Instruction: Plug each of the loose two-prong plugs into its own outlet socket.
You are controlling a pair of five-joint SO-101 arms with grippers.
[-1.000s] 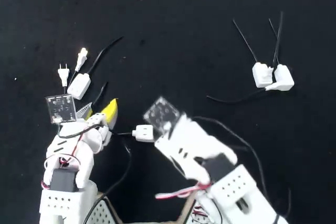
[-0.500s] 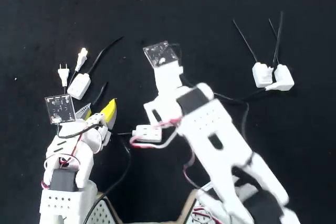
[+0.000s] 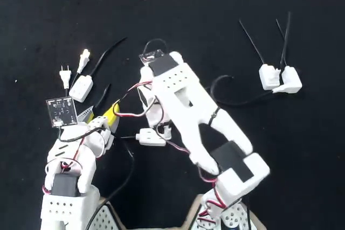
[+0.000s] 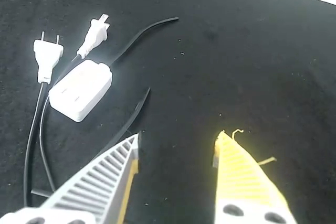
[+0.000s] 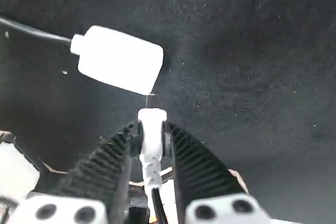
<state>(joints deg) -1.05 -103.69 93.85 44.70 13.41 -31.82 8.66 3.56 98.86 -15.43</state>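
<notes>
Your right gripper [image 5: 151,124] is clamped on a plug [image 5: 152,136] whose prong meets a socket [image 5: 119,66] just past its tips, while your left gripper [image 4: 176,140] stands spread, with a second socket [image 4: 80,89] and two flat-pin plugs [image 4: 95,34] lying loose ahead of it.

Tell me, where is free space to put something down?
Free: the table's far strip beyond the loose plugs and the two white blocks; the near right corner. Crowded: the left socket, and the middle socket where the right gripper holds a plug.
</notes>
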